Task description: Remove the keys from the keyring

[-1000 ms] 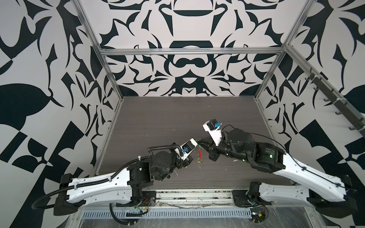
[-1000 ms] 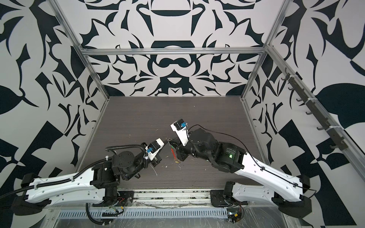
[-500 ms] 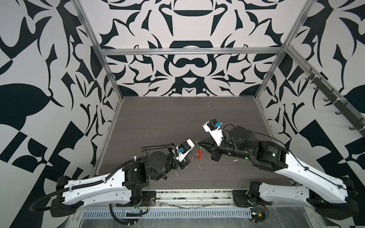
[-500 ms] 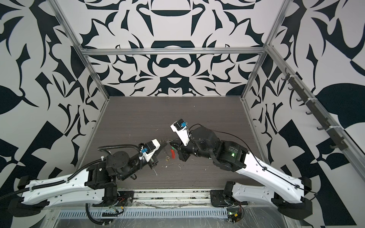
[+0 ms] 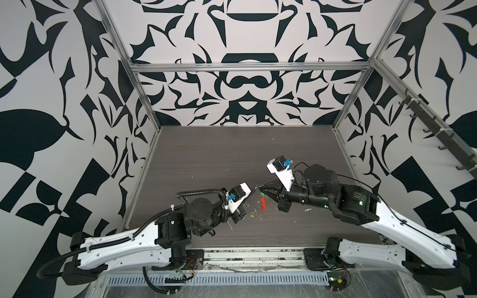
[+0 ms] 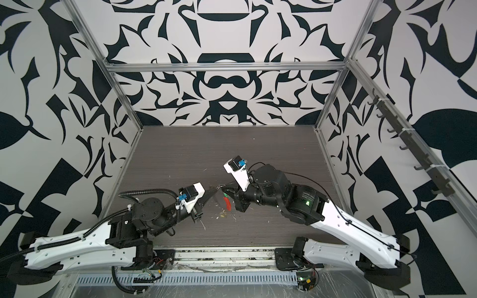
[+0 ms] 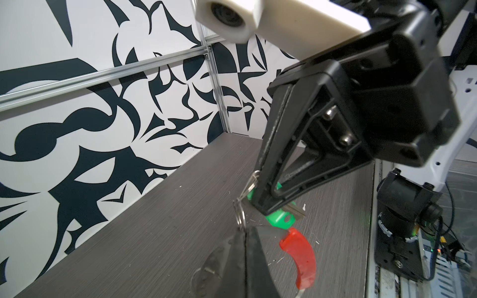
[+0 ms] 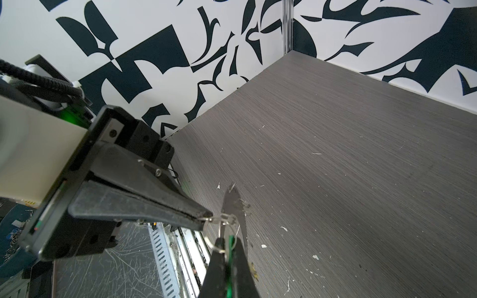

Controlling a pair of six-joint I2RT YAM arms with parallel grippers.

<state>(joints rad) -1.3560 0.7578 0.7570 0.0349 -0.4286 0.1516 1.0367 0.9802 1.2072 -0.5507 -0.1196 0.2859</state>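
Near the middle of the tabletop's [image 5: 232,154] front edge, the left gripper [image 7: 245,232] was clamped on the keyring [image 7: 240,218]. The right gripper [image 7: 262,207] pinched the green-tagged key [image 7: 280,219] just beside it.

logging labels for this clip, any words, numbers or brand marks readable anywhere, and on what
No text can be read in any view.
On the right arm's black housing: faint pale marks, too small to read.
On the green key tag and the red plastic piece: no lettering shows.
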